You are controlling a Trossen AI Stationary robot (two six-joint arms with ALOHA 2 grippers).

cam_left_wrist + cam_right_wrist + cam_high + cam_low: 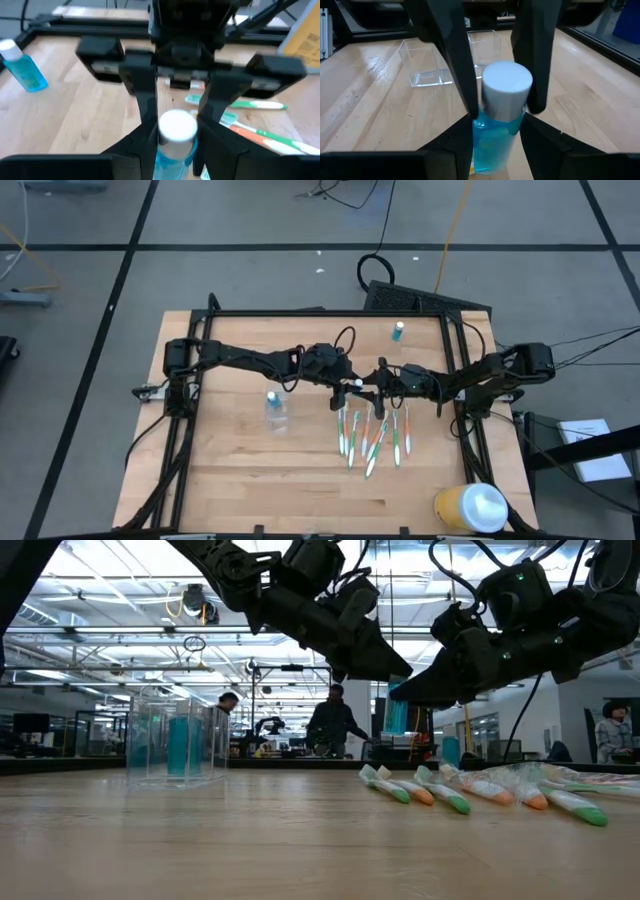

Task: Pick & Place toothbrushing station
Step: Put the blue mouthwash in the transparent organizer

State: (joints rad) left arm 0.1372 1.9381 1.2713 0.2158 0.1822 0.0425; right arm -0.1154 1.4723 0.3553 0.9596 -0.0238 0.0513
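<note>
- Clear plastic cup (276,412) stands left on the desk (230,470).
- Left gripper (356,387) and right gripper (372,389) meet mid-desk, both clamped on one blue tube (500,117).
- Toothbrushes (370,435) lie fanned just below.
- Second blue tube (398,331) stands at the far edge.

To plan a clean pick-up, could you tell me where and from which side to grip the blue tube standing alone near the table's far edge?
Take the blue tube by its blue body just under the white cap, approaching level from the middle of the table. It seems to stand upright, cap up, with nothing beside it.
</note>
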